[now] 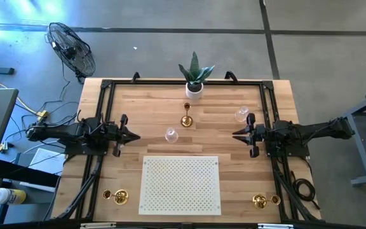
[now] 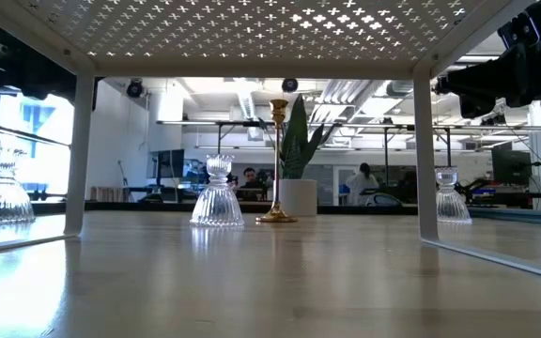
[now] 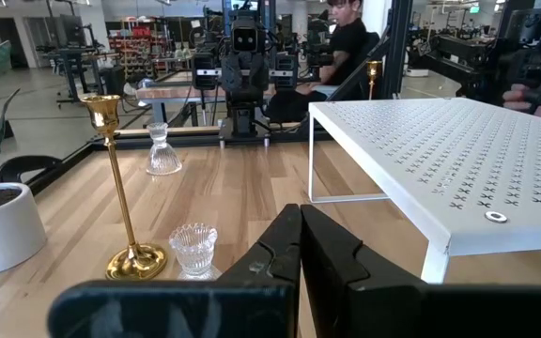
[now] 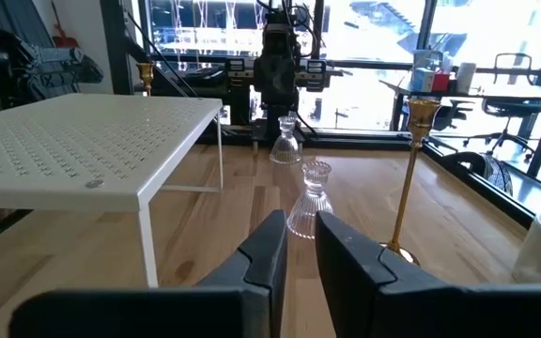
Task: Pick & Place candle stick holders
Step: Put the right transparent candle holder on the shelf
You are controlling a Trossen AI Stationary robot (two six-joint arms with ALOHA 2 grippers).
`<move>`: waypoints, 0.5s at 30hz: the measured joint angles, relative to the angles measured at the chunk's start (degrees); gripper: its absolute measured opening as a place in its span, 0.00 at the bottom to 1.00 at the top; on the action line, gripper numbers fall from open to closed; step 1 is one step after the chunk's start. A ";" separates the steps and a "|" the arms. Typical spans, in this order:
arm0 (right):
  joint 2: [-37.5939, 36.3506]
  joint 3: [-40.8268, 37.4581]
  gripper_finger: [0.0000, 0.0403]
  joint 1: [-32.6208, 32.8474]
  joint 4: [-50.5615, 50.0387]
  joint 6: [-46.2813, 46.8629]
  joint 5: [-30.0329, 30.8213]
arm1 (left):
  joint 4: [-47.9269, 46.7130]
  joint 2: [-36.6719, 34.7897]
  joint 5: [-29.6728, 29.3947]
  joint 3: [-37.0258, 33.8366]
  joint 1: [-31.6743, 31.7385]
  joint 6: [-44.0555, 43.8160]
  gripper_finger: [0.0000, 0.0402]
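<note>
Gold candle stick holders point(image 1: 186, 116), white perforated rack point(image 1: 180, 184), green plant point(image 1: 196, 69)

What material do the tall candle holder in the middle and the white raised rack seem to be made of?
The tall candle holder looks like polished brass or gold-plated metal: it is shiny yellow and reflects light on its flared base. The white raised rack looks like painted sheet metal with a matte finish: it is thin, evenly perforated, and stands on slim legs. Neither material is certain from the look alone.
</note>
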 joint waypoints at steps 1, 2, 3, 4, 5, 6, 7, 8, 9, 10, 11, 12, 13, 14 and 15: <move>0.00 -0.02 0.13 0.02 0.00 1.07 -0.16 | 0.01 0.00 -0.02 0.01 -0.02 -0.01 0.00; 0.00 -0.02 0.13 0.02 0.00 2.31 -0.19 | -0.02 -0.02 -0.02 -0.02 -0.02 -0.02 0.00; 0.00 0.00 0.13 0.02 0.00 3.30 -0.16 | -0.01 0.00 -0.01 -0.02 0.00 0.00 0.00; 0.00 -0.02 0.13 0.02 0.08 3.47 -0.06 | -0.01 -0.01 0.00 0.00 -0.02 -0.02 0.00; 0.00 0.00 0.13 0.02 0.39 2.81 0.23 | 0.01 -0.02 0.00 -0.01 -0.01 -0.01 0.00; -0.01 0.00 0.13 0.00 0.85 2.06 0.43 | -0.01 -0.01 -0.02 -0.01 -0.01 -0.01 0.00; -0.02 -0.01 0.13 0.00 1.17 1.35 0.41 | 0.01 -0.02 -0.02 -0.01 -0.01 -0.01 0.00; -0.02 -0.01 0.13 0.00 1.29 1.19 0.21 | -0.02 -0.02 -0.02 -0.02 -0.01 0.00 0.00; -0.02 -0.01 0.13 0.02 1.29 1.30 -0.05 | -0.01 -0.02 -0.01 0.00 -0.02 -0.01 0.00; -0.02 -0.02 0.13 0.02 1.29 1.67 -0.26 | -0.02 -0.02 -0.02 0.00 0.00 -0.02 0.00; -0.02 -0.02 0.13 0.00 1.31 2.49 -0.24 | -0.02 -0.01 0.01 0.01 -0.01 0.00 0.00; -0.02 -0.02 0.13 0.01 1.29 3.11 -0.10 | -0.02 -0.02 0.01 -0.02 -0.02 -0.02 0.00; -0.02 -0.01 0.13 0.02 1.33 3.36 0.34 | -0.02 -0.02 -0.02 -0.02 -0.02 -0.02 0.00; -0.01 -0.01 0.13 0.01 1.51 3.47 1.15 | 0.01 -0.02 -0.02 -0.02 -0.02 -0.01 0.00; -0.01 -0.01 0.13 0.00 1.81 3.50 2.26 | -0.02 -0.01 -0.02 -0.01 -0.02 -0.02 0.00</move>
